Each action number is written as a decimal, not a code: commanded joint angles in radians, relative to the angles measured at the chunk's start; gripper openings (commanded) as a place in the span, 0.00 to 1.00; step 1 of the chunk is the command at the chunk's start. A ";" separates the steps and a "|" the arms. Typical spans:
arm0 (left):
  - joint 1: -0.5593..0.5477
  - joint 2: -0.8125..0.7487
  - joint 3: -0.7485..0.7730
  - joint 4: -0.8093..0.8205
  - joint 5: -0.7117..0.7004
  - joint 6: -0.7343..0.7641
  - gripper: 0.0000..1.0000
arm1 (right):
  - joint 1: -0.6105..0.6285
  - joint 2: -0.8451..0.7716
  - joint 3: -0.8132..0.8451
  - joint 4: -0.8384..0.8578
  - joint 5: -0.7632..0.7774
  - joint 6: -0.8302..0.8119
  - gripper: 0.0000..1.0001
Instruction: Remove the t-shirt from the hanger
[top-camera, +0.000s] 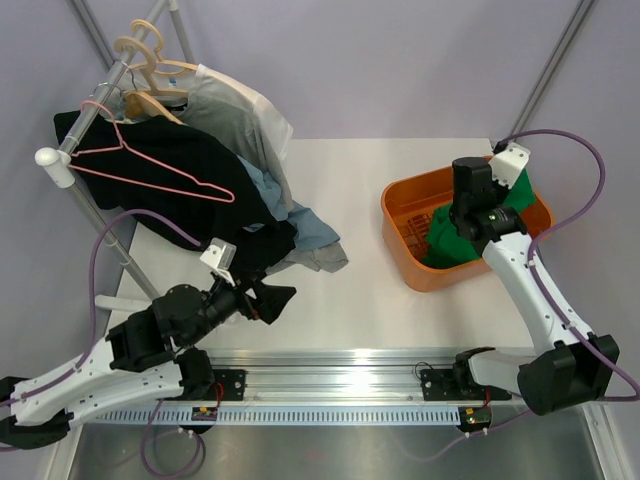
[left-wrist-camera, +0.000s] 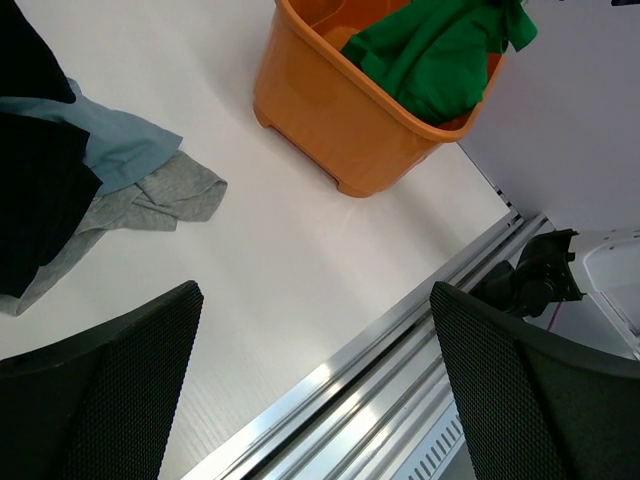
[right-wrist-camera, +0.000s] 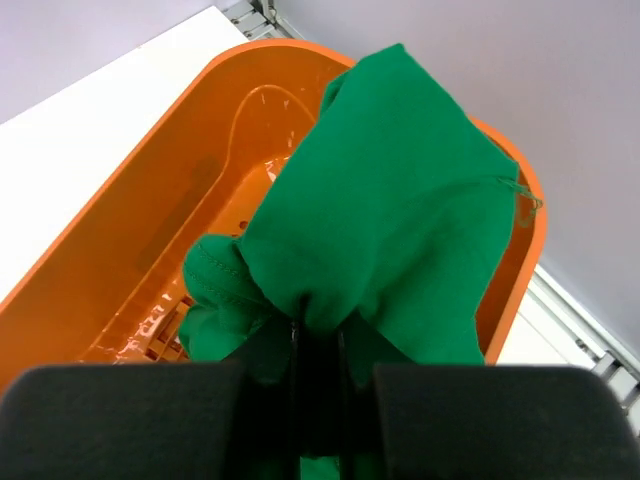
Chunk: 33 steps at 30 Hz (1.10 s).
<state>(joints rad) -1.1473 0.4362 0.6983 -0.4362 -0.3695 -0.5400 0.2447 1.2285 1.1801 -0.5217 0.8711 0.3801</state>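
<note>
The bright green t-shirt (top-camera: 447, 243) lies bunched in an orange basket (top-camera: 398, 232) at the right of the table. My right gripper (top-camera: 470, 212) hangs over the basket, shut on a fold of the t-shirt (right-wrist-camera: 390, 180); in the right wrist view the cloth is pinched between the fingers of that gripper (right-wrist-camera: 318, 340). The pink wire hanger (top-camera: 150, 165) hangs bare on the rack rail at the far left, in front of a black shirt. My left gripper (top-camera: 262, 297) is well above the table at the front left, and in the left wrist view the gripper (left-wrist-camera: 315, 295) stands wide open with nothing in it.
A clothes rack (top-camera: 55, 160) at the far left carries a black shirt (top-camera: 200, 190), grey-white shirts (top-camera: 245, 120) and light wooden hangers (top-camera: 150, 60). Grey and blue cloth (left-wrist-camera: 140, 180) trails onto the table. A metal rail (top-camera: 330, 375) runs along the near edge.
</note>
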 joint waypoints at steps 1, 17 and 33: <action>-0.003 0.029 0.003 0.099 -0.049 -0.006 0.99 | -0.004 -0.011 0.004 0.051 0.016 0.095 0.14; -0.002 0.199 0.049 0.148 -0.083 0.089 0.99 | -0.004 -0.132 0.128 -0.036 -0.441 -0.038 0.78; -0.003 0.171 -0.013 0.238 -0.060 0.204 0.99 | 0.468 -0.276 -0.175 0.140 -0.809 -0.037 0.97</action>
<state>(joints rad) -1.1477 0.6331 0.6651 -0.2798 -0.4301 -0.3637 0.6044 0.9791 1.0187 -0.4492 -0.0078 0.3618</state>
